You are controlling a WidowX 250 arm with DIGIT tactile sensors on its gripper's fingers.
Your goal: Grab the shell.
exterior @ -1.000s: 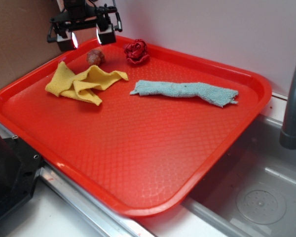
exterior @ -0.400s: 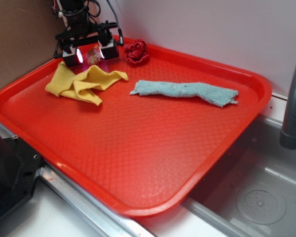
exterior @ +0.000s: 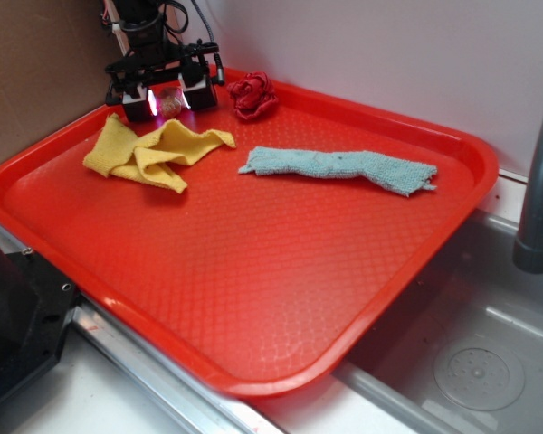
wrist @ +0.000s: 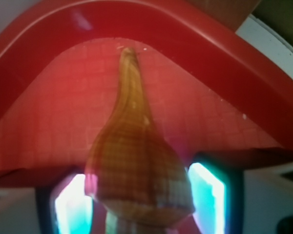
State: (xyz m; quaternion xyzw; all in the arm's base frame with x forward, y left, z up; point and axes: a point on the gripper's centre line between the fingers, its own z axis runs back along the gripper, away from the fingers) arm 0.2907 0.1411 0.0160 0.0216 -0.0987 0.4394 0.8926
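Observation:
The shell (exterior: 170, 101) is a tan-brown spiral with a long pointed tip, lying in the far left corner of the red tray (exterior: 253, 271). My gripper (exterior: 168, 108) has come down over it, one finger on each side. In the wrist view the shell (wrist: 136, 161) fills the space between the two glowing pads (wrist: 207, 195), its tip pointing toward the tray rim (wrist: 224, 53). Its left edge overlaps the left pad and its right edge touches the right pad. The gripper (wrist: 139, 207) is closed around the shell, which rests on the tray.
A crumpled yellow cloth (exterior: 149, 149) lies just in front of the gripper. A dark red fabric rose (exterior: 252, 94) sits to its right and a light blue cloth strip (exterior: 339, 167) lies mid-tray. A faucet (exterior: 538, 181) and sink (exterior: 452, 362) are at the right.
The gripper has come down from above the tray corner onto the shell. Its fingers have drawn closer together around it. The shell has not moved.

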